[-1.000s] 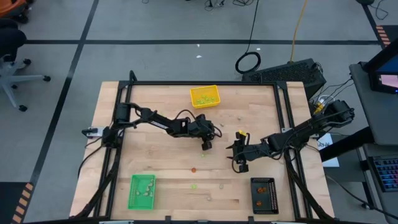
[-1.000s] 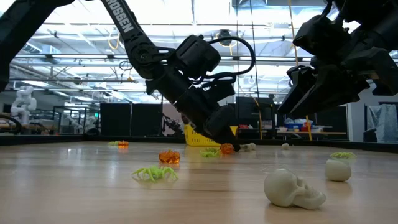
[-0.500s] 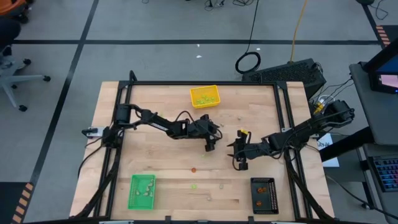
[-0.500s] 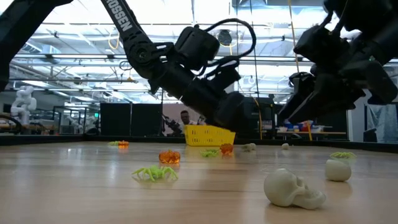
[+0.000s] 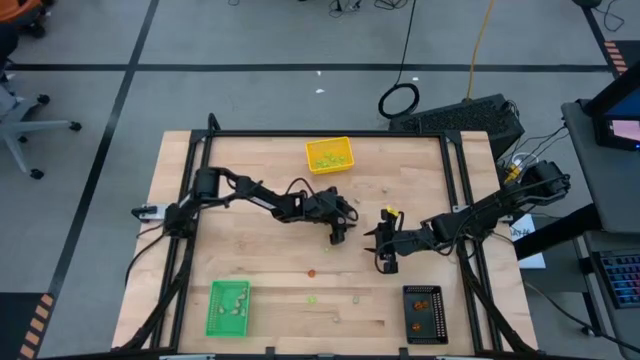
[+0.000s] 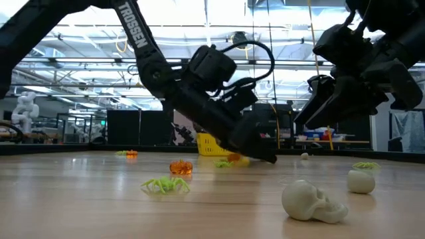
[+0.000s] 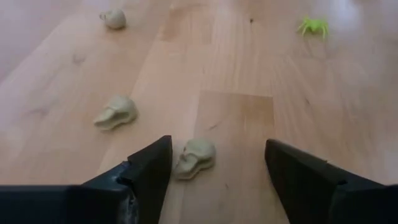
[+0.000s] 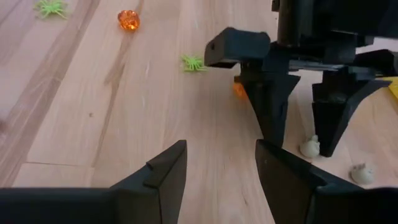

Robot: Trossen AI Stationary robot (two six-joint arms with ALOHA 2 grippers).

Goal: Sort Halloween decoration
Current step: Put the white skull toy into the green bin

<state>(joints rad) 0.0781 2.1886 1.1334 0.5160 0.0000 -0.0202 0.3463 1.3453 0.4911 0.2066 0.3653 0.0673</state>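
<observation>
Since a second ago the left gripper (image 5: 338, 236) has swung rightward toward mid-tabletop and spread its fingers; it now hangs low with nothing between them, a pale beige skull-shaped piece (image 7: 195, 156) lying on the wood just inside one finger (image 7: 149, 174).

Nearest in the low view, a matte beige plastic skull (image 6: 312, 201) and a small beige ball (image 6: 360, 181) rest on the light wooden tabletop (image 5: 260, 260). To their left sit a spiky light-green spider (image 6: 165, 185) and a glossy translucent orange pumpkin (image 6: 180, 167).

At the near edge, the green plastic tray (image 5: 227, 306) is on the left and the black tray (image 5: 425, 312) on the right.

Right of centre, the right gripper (image 5: 388, 262) hovers above the wood with its arm folded, fingers parted and unloaded, facing the left gripper.

Farthest, the yellow tray (image 5: 329, 155) holds green pieces.
</observation>
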